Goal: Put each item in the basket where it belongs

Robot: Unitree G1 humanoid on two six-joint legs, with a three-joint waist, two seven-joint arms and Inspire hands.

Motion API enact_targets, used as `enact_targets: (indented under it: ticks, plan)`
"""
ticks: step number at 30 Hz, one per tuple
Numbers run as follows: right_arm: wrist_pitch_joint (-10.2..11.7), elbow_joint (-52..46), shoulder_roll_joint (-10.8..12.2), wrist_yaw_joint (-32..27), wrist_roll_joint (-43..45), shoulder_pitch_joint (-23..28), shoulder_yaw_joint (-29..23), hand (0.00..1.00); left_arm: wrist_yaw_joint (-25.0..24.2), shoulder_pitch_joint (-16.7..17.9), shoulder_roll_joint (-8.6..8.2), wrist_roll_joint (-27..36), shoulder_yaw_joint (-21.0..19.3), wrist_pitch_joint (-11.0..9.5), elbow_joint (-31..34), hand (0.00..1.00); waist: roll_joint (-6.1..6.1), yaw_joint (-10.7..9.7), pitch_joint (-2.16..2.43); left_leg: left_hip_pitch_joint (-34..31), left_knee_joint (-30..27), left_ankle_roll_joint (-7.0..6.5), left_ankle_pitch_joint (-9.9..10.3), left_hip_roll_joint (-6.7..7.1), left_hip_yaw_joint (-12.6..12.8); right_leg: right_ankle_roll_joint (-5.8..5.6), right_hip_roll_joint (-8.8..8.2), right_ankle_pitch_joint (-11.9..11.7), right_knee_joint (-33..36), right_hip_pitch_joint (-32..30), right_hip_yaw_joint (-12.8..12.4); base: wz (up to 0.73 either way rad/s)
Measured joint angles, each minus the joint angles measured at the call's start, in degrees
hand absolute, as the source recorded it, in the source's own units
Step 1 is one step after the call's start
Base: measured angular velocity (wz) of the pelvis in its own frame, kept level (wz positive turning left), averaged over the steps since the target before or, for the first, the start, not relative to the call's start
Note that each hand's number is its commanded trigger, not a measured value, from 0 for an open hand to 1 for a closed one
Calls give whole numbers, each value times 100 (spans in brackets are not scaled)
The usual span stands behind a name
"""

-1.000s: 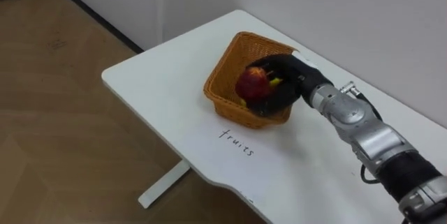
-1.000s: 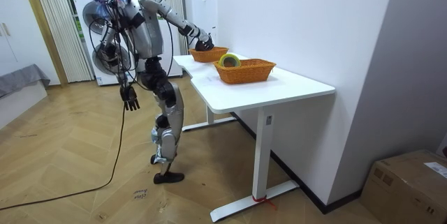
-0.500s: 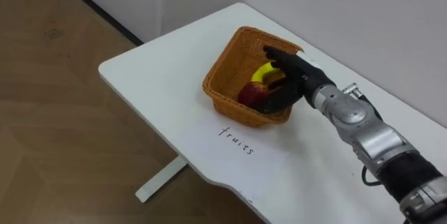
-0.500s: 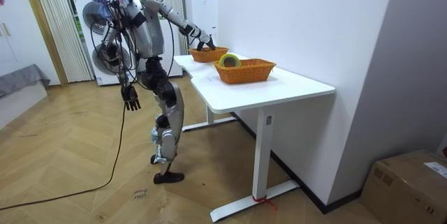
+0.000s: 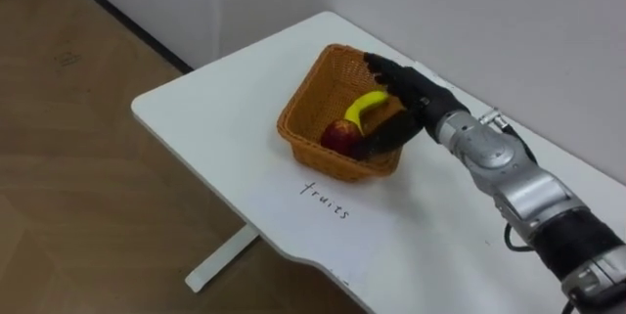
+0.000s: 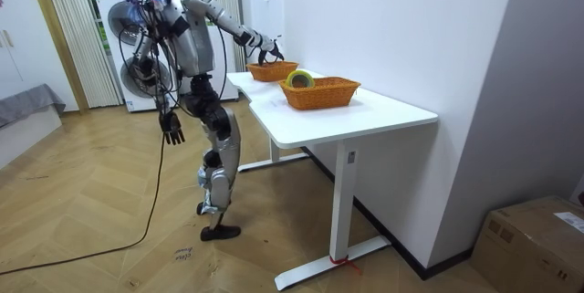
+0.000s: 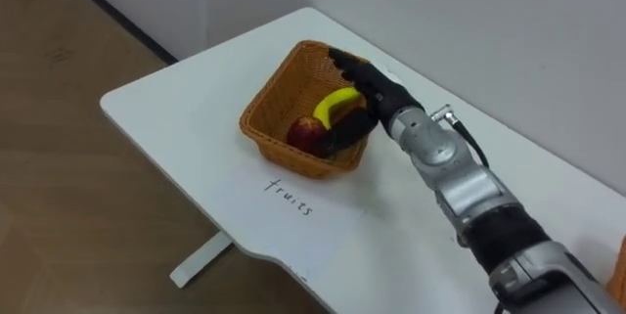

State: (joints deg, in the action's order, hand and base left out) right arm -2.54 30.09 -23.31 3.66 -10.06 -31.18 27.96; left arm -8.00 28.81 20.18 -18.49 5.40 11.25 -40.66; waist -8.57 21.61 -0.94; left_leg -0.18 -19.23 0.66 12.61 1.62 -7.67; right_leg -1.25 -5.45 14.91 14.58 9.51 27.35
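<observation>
A wicker fruit basket [image 5: 311,109] stands on the white table [image 5: 210,118] near its far edge. Inside it lie a red apple [image 5: 339,137] and a yellow banana [image 5: 366,106]. My right hand [image 5: 409,96] hovers over the basket's right rim, open, with its fingers stretched out above the fruit and nothing in them. In the right eye view the same hand [image 7: 370,89] is beside the banana [image 7: 335,105] and the apple [image 7: 306,134]. The room view has me standing at the table's end with the right arm reaching to the basket [image 6: 272,70]. My left hand [image 6: 169,127] hangs relaxed at my side.
A handwritten label [image 5: 325,200] is on the table in front of the basket. A second wicker basket [image 6: 321,93] holding a yellowish roll [image 6: 299,78] stands further along the table. The table's left edge drops to wooden floor. A cardboard box [image 6: 534,238] sits by the wall.
My right hand has let go of the apple, which now lies in the basket beside the banana. Its fingers have straightened and the hand has risen to the basket's right rim.
</observation>
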Motion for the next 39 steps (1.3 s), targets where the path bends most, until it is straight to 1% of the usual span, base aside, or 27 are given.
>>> enact_targets:
  ticks: [1,3,4,6,8,10,12,13,15,16,17,18,19,22,23,24,26,27,28,30,32,34,35,36,37,38,39]
  plan:
    - [0,-55,-49,0,77,0,-2,0,-1,3,-36,2,-13,-9,1,0,31,-59,17,16,6,-1,1,-5,20,4,8,-7,10,1,-57,-5]
    - [-1,-234,-146,1,196,0,-8,0,0,21,-105,2,-16,-10,-6,0,95,-117,18,102,77,-6,-3,-10,80,3,-2,-9,26,18,-136,-18]
    - [-1,-342,-160,1,253,2,-77,0,2,55,-143,2,-24,-10,-7,0,129,-173,33,164,129,-8,-4,-18,140,3,-6,-9,29,21,-223,-25]
    - [-1,-556,-164,1,383,3,-244,0,-1,98,-174,-3,-45,-10,-5,0,142,-276,38,246,216,-16,-17,-24,203,1,-11,-8,26,41,-292,-24]
    - [-1,-814,-203,-7,377,12,-458,0,1,97,-186,1,-97,-10,-6,0,118,-409,55,284,276,-16,-17,-37,275,-2,-9,-5,11,48,-351,-20]
    - [3,-1203,-341,-181,339,15,-621,0,29,60,-188,19,-117,-31,-49,0,77,-550,84,434,396,-33,-35,-39,377,-4,-30,-5,21,56,-442,-20]
    - [18,-1361,-456,-337,269,13,-765,0,51,-13,-199,17,-122,-41,-98,0,76,-609,85,572,461,-37,-37,-48,444,-14,-30,-11,19,110,-529,-25]
    - [8,-1421,-540,-416,203,15,-825,0,91,-47,-199,17,-126,-48,-95,0,71,-735,86,596,489,-41,-34,-46,467,-22,-35,-15,18,156,-533,-9]
    - [0,-1631,-647,-468,159,18,-1000,0,143,-109,-207,5,-126,-77,-97,0,67,-900,89,594,575,-48,-31,-47,489,-25,-38,-16,20,150,-547,-8]
    - [-2,-1791,-696,-496,161,18,-1139,0,154,-154,-243,4,-190,-80,-94,0,76,-990,82,596,582,-51,-33,-71,591,-26,-27,-18,16,122,-627,-25]
    - [-4,-1866,-696,-524,148,18,-1204,0,168,-163,-273,4,-250,-80,-94,0,80,-1043,80,595,582,-51,-32,-79,617,-27,-21,-19,12,113,-649,-23]
    - [-2,-1995,-696,-565,157,19,-1313,0,198,-180,-289,7,-269,-79,-95,0,84,-1186,78,603,574,-50,-32,-86,639,-26,-17,-20,11,95,-667,-17]
    - [3,-2030,-701,-588,162,19,-1423,0,237,-211,-310,5,-272,-79,-96,0,96,-1268,78,661,570,-50,-32,-97,688,-22,-7,-24,2,64,-714,-18]
    - [1,-2031,-716,-700,160,74,-1635,0,276,-313,-360,-6,-271,-85,-98,0,126,-1432,68,698,593,-50,-32,-116,786,-24,17,-38,1,42,-858,-22]
    - [1,-2034,-732,-745,152,123,-1761,0,289,-362,-386,-39,-282,-105,-102,0,150,-1462,60,747,653,-50,-32,-137,886,-15,36,-53,4,11,-957,-39]
    - [0,-2036,-747,-787,124,140,-1821,0,289,-416,-386,-38,-291,-129,-105,0,173,-1521,78,766,702,-49,-32,-166,989,-5,52,-67,19,-41,-1027,-48]
    - [0,-2046,-807,-787,110,140,-1933,0,289,-467,-383,-36,-338,-129,-159,0,191,-1683,95,802,750,-47,-33,-191,1085,6,77,-77,22,-84,-1151,-35]
    - [0,-2053,-850,-799,132,142,-2051,0,289,-548,-381,-32,-345,-129,-250,0,209,-1741,113,839,765,-46,-32,-208,1176,12,92,-80,26,-106,-1238,-40]
    - [1,-2067,-905,-842,132,146,-2143,0,289,-604,-379,-19,-348,-138,-323,0,230,-1785,115,890,779,-43,-30,-230,1262,20,116,-95,21,-108,-1347,-40]
    - [2,-2093,-948,-933,134,228,-2331,0,289,-701,-358,-16,-352,-172,-433,0,250,-1883,110,946,790,-36,-26,-262,1389,33,145,-114,16,-111,-1470,-37]
    - [2,-2149,-1021,-1001,118,395,-2455,0,306,-788,-356,-16,-387,-193,-514,0,254,-1977,107,978,792,-24,-18,-288,1477,42,169,-120,18,-117,-1539,-30]
    - [2,-2246,-1032,-1053,42,601,-2608,0,388,-843,-360,-13,-406,-260,-542,0,239,-2138,113,979,799,-2,-5,-337,1634,76,220,-143,23,-198,-1670,-33]
    - [2,-2258,-1032,-1056,-25,652,-2653,0,398,-855,-360,-14,-416,-269,-544,0,240,-2146,112,981,807,6,0,-356,1686,88,241,-151,28,-227,-1725,-45]
    - [2,-2314,-1032,-1067,-121,800,-2825,0,402,-912,-364,-20,-456,-289,-549,0,242,-2183,113,988,808,30,15,-407,1813,115,284,-186,23,-280,-1814,-47]
    - [2,-2410,-1032,-1115,-186,985,-3010,0,406,-963,-373,-20,-528,-315,-549,0,244,-2187,111,990,810,48,26,-447,1879,133,324,-225,16,-315,-1881,-44]
    - [4,-2434,-1032,-1134,-239,1052,-3093,0,412,-977,-372,-19,-546,-327,-550,0,249,-2200,108,992,810,57,33,-467,1910,138,343,-241,16,-326,-1896,-37]
    - [4,-2430,-1032,-1193,-305,1130,-3228,0,419,-998,-373,-19,-585,-378,-557,0,246,-2266,109,1012,815,72,43,-497,2010,150,372,-258,18,-351,-1946,-31]
